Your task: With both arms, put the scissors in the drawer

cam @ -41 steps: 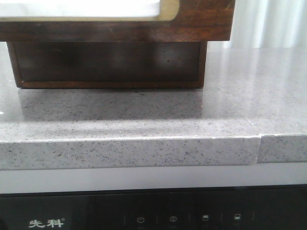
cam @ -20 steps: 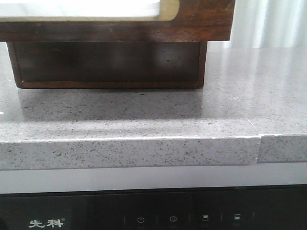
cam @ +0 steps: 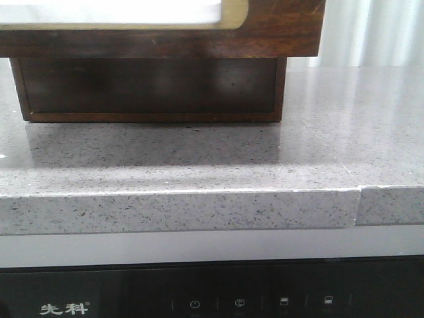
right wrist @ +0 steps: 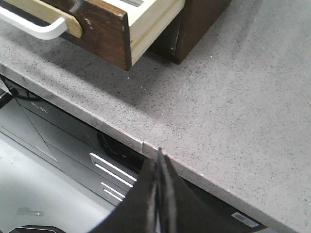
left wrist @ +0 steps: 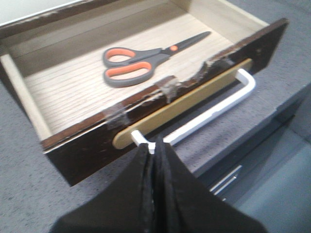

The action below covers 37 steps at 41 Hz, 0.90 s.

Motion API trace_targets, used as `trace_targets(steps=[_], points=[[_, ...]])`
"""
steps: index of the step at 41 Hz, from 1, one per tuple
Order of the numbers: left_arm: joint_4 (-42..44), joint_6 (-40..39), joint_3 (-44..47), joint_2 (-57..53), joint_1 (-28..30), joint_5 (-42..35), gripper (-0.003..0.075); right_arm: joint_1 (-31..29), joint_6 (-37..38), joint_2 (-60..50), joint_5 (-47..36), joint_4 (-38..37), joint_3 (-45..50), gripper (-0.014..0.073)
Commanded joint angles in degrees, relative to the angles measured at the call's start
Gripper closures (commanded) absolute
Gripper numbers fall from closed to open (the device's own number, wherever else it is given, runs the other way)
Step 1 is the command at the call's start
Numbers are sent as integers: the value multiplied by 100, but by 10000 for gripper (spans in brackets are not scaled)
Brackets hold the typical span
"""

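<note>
Here, in the left wrist view, the left gripper (left wrist: 154,148) has its jaws pressed together at the white handle (left wrist: 214,109) of the drawer (left wrist: 160,109), seemingly pinching it near its end. The right gripper (right wrist: 158,167) is also closed, holding nothing, above the edge of the grey counter (right wrist: 233,97). Only the left wrist view looks into the pulled-out drawer, where the scissors (left wrist: 146,60) lie flat on the pale wood floor, at about 12 o'clock from the fingers: dark grey handles, orange-lined loops, slim blades closed. The front view shows just the drawer front (cam: 265,33) overhanging the cabinet (cam: 149,86), the same as half a second before
</note>
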Motion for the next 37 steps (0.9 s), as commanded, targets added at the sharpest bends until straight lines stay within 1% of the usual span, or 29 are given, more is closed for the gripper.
trace_targets(steps=[1, 5, 8, 12, 15, 18, 23, 27, 37], points=[[-2, -48, -200, -75, 333, -428, 741, -28, 4, 17, -366, -91, -124, 650], [-2, -48, -147, -249, 817, -453, 741, -28, 4, 17, -366, -91, -124, 650], [-2, -48, 19, -411, 1174, -623, 741, -28, 4, 17, -366, -91, -124, 650], [-2, -48, 366, -676, 1665, -851, 741, -28, 4, 17, -366, -91, -124, 650], [11, -48, 643, -893, 1941, -946, 741, -28, 4, 17, -366, -91, -124, 650], [50, -48, 1020, -1162, 2182, -1215, 741, -28, 4, 17, -366, -91, -124, 650], [50, -48, 1893, -1655, 2514, -2003, 741, -28, 4, 17, -366, -91, -124, 650], [3, -48, 2720, -2053, 2726, -2794, 741, -28, 4, 17, -366, -91, -124, 650], [-194, -48, 4414, -2911, 3101, -4202, 741, -28, 4, 17, -366, -91, -124, 650]])
